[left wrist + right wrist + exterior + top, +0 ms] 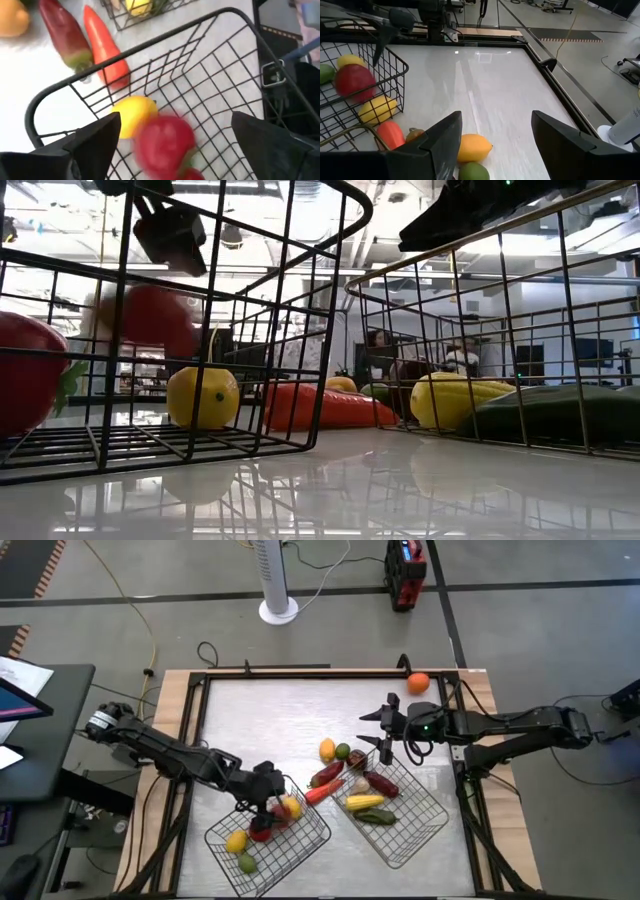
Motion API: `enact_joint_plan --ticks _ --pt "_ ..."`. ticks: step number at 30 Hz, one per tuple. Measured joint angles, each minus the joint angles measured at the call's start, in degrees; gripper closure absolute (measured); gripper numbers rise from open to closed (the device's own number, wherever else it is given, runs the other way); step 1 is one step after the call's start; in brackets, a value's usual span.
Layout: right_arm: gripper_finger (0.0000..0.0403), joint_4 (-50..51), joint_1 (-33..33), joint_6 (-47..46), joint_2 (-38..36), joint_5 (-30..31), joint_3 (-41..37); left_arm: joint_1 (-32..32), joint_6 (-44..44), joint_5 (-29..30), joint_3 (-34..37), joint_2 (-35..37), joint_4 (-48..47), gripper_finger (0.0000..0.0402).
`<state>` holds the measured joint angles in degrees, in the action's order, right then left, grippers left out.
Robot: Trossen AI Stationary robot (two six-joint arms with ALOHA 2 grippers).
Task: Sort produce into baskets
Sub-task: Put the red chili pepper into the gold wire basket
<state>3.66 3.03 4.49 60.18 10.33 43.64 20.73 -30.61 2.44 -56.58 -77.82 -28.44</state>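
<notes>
My left gripper (167,145) hangs released over the basket (268,836) by the table's front edge, a red fruit (164,145) blurred between its fingers, likely dropping in. The right gripper (495,135), also spread, waits to the right of the yellow mango (474,147) mid-table, ready for the next pick.

A white pedestal fan base (278,608) stands on the grey floor beyond the table, with a white cable (330,575) trailing from it. Near it sits a red and black box (404,572). A dark desk (35,730) stands beside the table's left edge.
</notes>
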Motion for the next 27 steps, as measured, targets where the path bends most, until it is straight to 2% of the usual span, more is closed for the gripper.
enact_joint_plan --ticks 6,12,16,22,27 --pt "0.0135 0.2 0.0 0.0 0.0 0.0 0.0 -1.6 3.5 1.7 0.0 0.0 0.9 0.0004" --pt "0.0135 0.2 0.8 0.0 0.1 0.0 0.0 -8.4 7.4 8.0 -4.0 -0.1 -1.9 0.0003" --pt "0.0135 0.1 1.3 0.1 0.1 0.0 0.0 -14.7 7.5 4.7 -6.2 -1.6 -2.5 0.0003" --pt "0.0135 -0.2 1.2 0.6 0.1 0.0 0.0 -20.1 12.3 -1.0 -12.5 -12.8 -8.1 0.0003" --pt "0.0135 0.3 1.2 0.7 0.1 0.0 0.0 -21.8 18.7 -2.3 -21.7 -22.9 -14.6 0.0003"
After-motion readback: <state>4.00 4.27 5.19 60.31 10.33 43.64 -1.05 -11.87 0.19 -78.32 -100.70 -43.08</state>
